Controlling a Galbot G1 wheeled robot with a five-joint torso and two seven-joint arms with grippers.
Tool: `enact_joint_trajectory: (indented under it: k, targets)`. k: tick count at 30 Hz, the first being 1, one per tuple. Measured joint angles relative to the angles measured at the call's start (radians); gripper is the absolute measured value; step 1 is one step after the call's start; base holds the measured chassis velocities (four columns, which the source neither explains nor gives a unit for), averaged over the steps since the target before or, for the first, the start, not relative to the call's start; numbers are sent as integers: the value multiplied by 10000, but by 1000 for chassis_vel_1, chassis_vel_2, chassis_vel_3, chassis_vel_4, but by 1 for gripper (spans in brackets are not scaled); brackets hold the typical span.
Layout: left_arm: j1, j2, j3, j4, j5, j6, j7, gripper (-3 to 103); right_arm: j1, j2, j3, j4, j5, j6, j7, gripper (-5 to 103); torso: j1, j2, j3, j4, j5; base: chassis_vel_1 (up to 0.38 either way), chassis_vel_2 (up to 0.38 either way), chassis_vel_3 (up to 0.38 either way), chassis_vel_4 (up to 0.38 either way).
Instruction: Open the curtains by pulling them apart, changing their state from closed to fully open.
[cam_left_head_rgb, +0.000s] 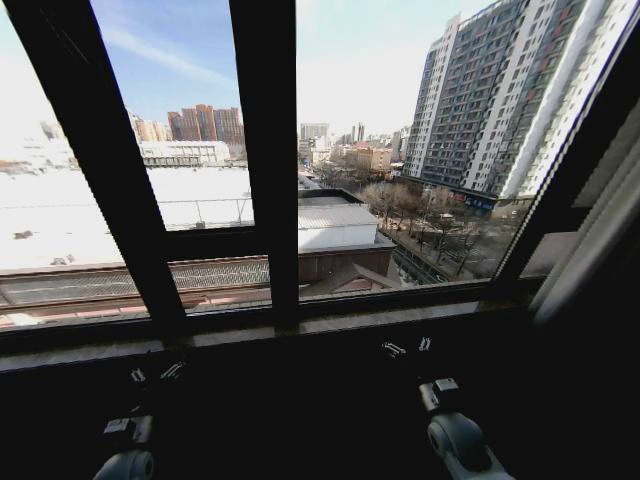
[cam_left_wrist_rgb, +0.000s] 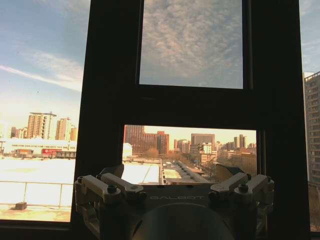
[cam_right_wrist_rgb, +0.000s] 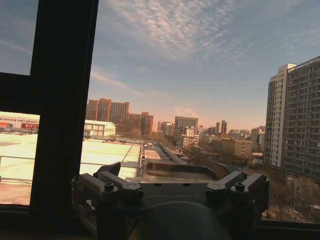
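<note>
Black window frame bars (cam_left_head_rgb: 265, 150) cross my head view, glass uncovered between them. Left tool (cam_left_head_rgb: 150, 372) sits low before the sill (cam_left_head_rgb: 300, 322), fingers spread wide and empty; right tool (cam_left_head_rgb: 405, 347) likewise wide, holding nothing. At far right, a pale strip of curtains (cam_left_head_rgb: 590, 235) hangs gathered beside the frame.

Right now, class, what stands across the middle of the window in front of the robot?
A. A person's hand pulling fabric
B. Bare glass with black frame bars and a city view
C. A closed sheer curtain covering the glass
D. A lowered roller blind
B: the head view shows uncovered glass, the black window frame crossing it, and buildings beyond; the left gripper and right gripper sit low under the sill, holding nothing.
</note>
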Motion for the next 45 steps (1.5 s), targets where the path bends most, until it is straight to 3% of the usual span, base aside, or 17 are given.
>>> enact_joint_trajectory:
  k: [21, 36, 45]
  targets:
    - [-2, 0, 3, -2, 1, -1, 3, 100, 2, 0, 0, 0, 0, 0, 0, 100, 7, -3, 2, -2, 0, 52, -81, -51, 83]
    - [3, -2, 2, -4, 0, -1, 13, 100, -2, -2, 3, 0, 0, 0, 1, 100, -13, 7, -5, -2, 7, 60, -245, -50, 261]
    - [-2, 1, 0, -3, 0, -1, 12, 100, 2, 0, 0, 0, 0, 0, 0, 100, 8, -3, 3, 2, 1, 49, 15, -47, -15]
